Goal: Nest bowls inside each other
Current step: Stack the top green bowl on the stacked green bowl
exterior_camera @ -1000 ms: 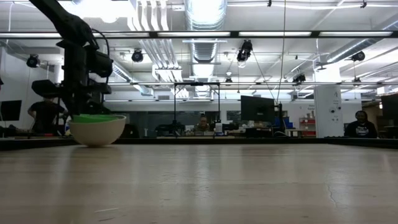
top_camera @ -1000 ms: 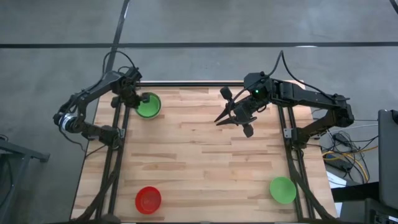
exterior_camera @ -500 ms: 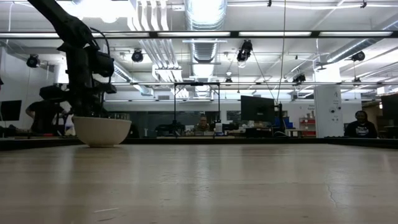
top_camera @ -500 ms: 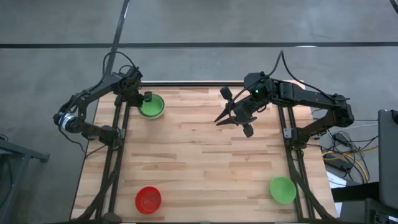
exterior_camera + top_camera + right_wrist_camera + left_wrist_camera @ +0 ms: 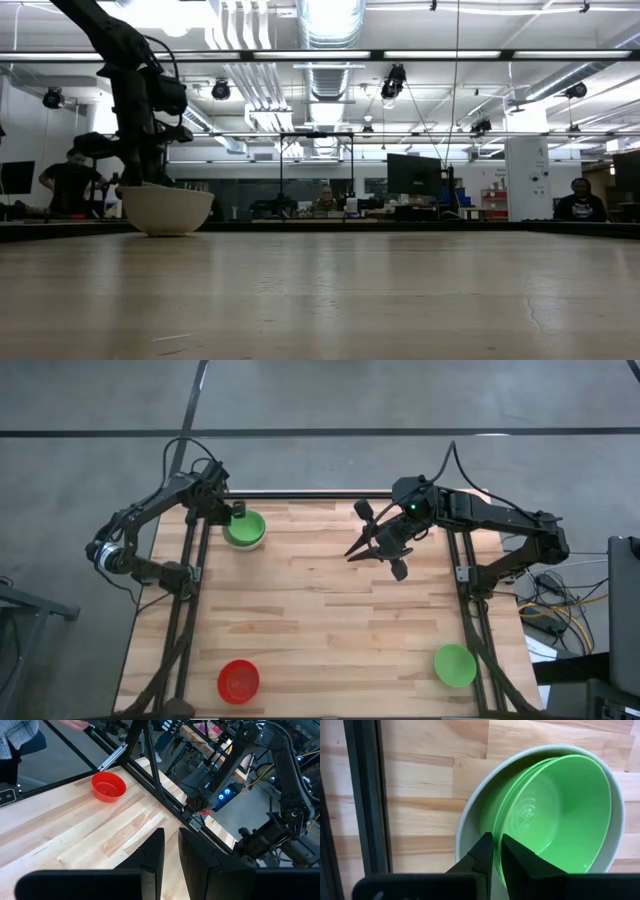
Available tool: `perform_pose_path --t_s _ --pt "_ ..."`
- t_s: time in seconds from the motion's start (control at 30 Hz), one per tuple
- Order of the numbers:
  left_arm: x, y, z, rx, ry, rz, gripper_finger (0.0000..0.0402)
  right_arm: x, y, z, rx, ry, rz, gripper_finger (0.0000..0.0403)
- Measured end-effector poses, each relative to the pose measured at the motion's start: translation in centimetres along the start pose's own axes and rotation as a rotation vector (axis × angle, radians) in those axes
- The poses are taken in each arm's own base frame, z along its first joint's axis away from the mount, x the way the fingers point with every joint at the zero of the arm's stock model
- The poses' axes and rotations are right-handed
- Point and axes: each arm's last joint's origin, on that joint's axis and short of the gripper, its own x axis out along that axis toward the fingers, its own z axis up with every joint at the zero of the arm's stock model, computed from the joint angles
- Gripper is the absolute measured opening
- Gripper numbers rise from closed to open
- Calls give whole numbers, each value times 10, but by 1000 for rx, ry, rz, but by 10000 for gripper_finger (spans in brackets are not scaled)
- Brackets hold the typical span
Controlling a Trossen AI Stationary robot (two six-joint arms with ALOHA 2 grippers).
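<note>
Nested now, the green bowl (image 5: pixel 241 528) is sitting down inside the whitish-grey bowl (image 5: pixel 259 536), where a second ago it was perched above that bowl's rim, and the left gripper (image 5: pixel 236 513) is still holding it by its rim. That gripper is hovering just over the rim of the whitish-grey bowl on its frame side, its fingers (image 5: pixel 482 857) closed on the green bowl's rim, pinching it; in the left wrist view the green bowl (image 5: pixel 555 815) is lying a little tilted within the grey one (image 5: pixel 470 810). The right gripper (image 5: pixel 377 550) is waiting in the air well to the right of the whitish-grey bowl, over the wooden table (image 5: pixel 320 610), its fingers (image 5: pixel 152 852) a small gap apart with nothing between them.

Counting from above, four bowls are showing: two green, one red, one whitish-grey. The second green bowl (image 5: pixel 455 665) is sitting far from the whitish-grey bowl, at the table's opposite corner. The red bowl (image 5: pixel 239 680) is resting well apart from the grey one, near the table's front edge on the same side.

From table height only the whitish-grey bowl (image 5: pixel 166 209) is visible; the green one inside it is hidden by its wall. Whether another bowl is lying beneath the nested green one cannot be made out. People (image 5: pixel 578 203) are sitting dimly in the room behind.
</note>
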Motion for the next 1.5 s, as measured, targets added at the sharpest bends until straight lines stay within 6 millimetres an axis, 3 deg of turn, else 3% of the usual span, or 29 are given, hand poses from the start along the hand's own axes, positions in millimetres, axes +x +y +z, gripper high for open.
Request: perform_pose_path --t_s 0.67,1.0,1.5 --pt "2 1 -4 42 47 -9 35 0 0 0 0 0 0 52" --pt "23 8 -15 39 116 -61 35 0 0 0 0 0 0 52" --pt "18 3 -10 63 94 -104 35 0 0 0 1 0 0 52"
